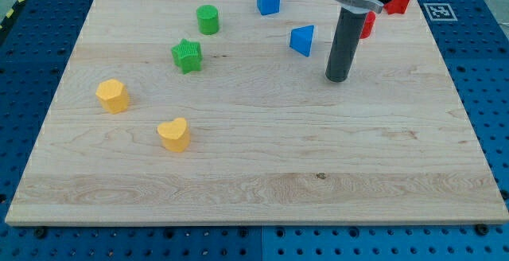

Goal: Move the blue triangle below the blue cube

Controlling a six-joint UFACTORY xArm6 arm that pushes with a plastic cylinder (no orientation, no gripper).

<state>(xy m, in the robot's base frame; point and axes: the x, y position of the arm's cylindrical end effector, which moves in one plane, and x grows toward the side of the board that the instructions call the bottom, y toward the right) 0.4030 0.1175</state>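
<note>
The blue triangle [302,40] lies on the wooden board [254,173] toward the view's top, right of centre. The blue cube [268,0] sits near the board's top edge, up and to the left of the triangle. My tip [337,79] rests on the board to the lower right of the blue triangle, a short gap apart from it. The dark rod rises from the tip toward the view's top.
A green cylinder [207,19] and a green star [187,55] lie at upper left. A yellow hexagon [113,95] and a yellow heart [173,134] lie at left. A red block [398,1] and another red block [367,24], partly hidden by the rod, sit at top right.
</note>
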